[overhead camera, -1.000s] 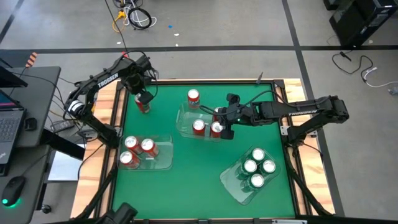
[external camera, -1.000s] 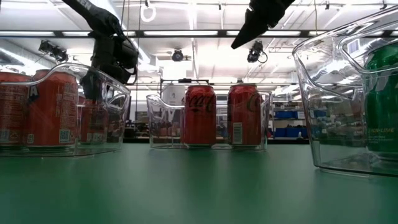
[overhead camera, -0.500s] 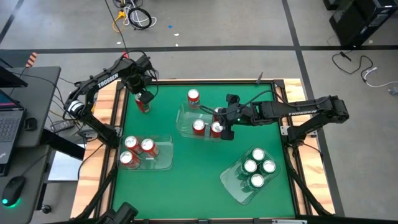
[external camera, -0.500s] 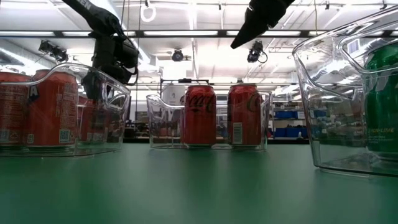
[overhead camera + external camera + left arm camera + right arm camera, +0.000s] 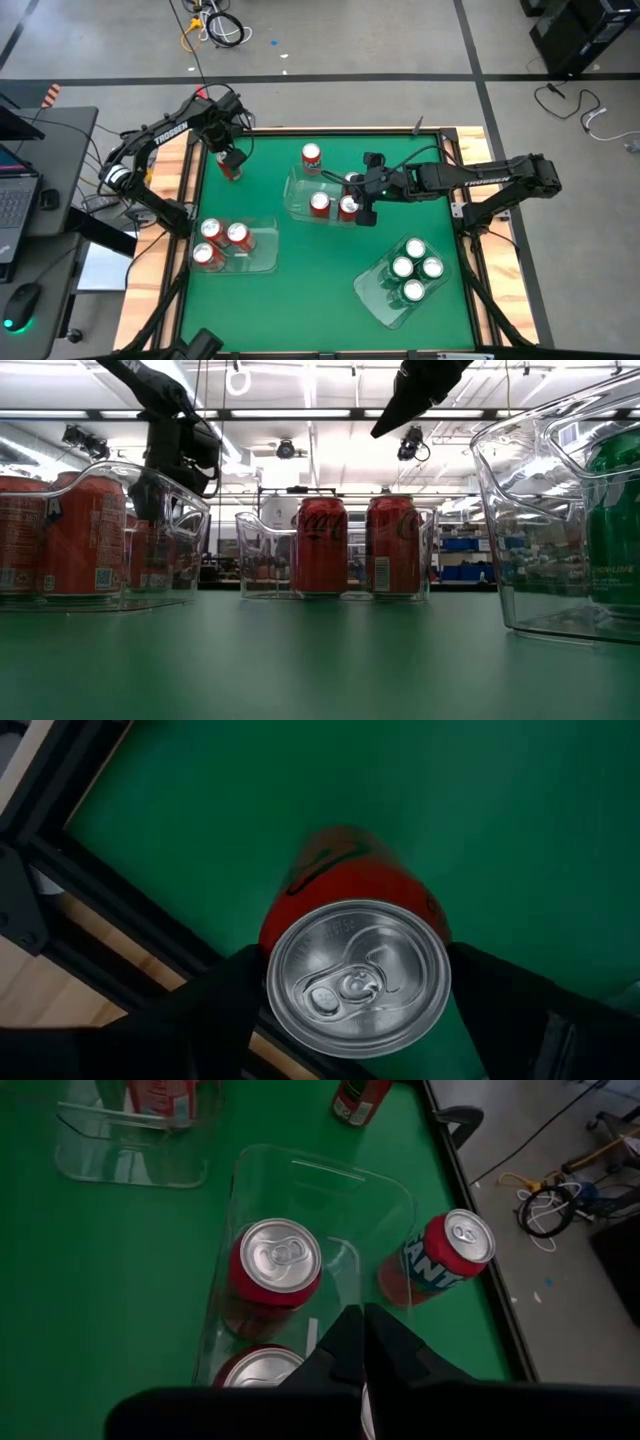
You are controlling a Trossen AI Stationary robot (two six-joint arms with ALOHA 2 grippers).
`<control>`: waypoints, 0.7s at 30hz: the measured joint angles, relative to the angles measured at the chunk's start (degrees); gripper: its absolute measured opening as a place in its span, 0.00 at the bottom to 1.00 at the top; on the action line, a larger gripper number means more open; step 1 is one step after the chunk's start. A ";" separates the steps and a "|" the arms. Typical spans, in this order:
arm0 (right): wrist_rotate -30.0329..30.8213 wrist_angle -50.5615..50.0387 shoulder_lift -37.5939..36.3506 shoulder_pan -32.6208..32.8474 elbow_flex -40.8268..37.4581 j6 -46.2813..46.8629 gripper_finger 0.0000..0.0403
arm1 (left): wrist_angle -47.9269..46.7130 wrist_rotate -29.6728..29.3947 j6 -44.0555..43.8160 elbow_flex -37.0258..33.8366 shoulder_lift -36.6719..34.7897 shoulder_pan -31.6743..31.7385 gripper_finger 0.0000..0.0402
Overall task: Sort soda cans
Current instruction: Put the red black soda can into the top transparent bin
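- You are at the pickup step: your left gripper (image 5: 231, 160) is set down over a stray red can (image 5: 350, 955) that stands upright on the table (image 5: 300, 290), near the far left corner and outside every bin.
- In the left wrist view the fingers (image 5: 215, 1010) sit on either side of the can's silver top, spread wide; you cannot tell from here whether they already press on its body.
- Next, in my judgement, you need a firm squeeze on the can body, then a straight lift before carrying it to a bin with red cans.
- The near-left bin (image 5: 262, 262) holds three red cans; the middle bin (image 5: 297, 183) holds three, and looks the closer drop.
- One more red can (image 5: 311, 155) stands loose just beyond the middle bin, so it waits its turn.
- The four green cans (image 5: 412, 268) already sit in the near-right bin (image 5: 370, 290).
- Your right gripper (image 5: 362, 205) hovers above the middle bin's right end, fingers pressed together and holding nothing.
- Your left arm reaches in from the far left edge, wrist pointed down at the table.
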 joint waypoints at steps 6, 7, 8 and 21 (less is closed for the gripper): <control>-0.01 0.00 0.00 0.00 0.00 0.16 0.00 | -0.29 0.51 0.20 0.33 0.17 0.03 0.75; -0.01 0.00 0.00 0.00 0.00 0.20 0.00 | -0.29 0.59 0.26 0.33 0.17 0.04 0.74; -0.02 0.00 0.00 0.00 0.00 0.21 0.00 | -0.29 0.78 0.26 0.33 0.17 -0.04 0.73; -0.04 -0.04 0.00 0.00 0.00 0.20 0.00 | -3.23 0.10 0.52 3.58 0.48 -2.00 0.70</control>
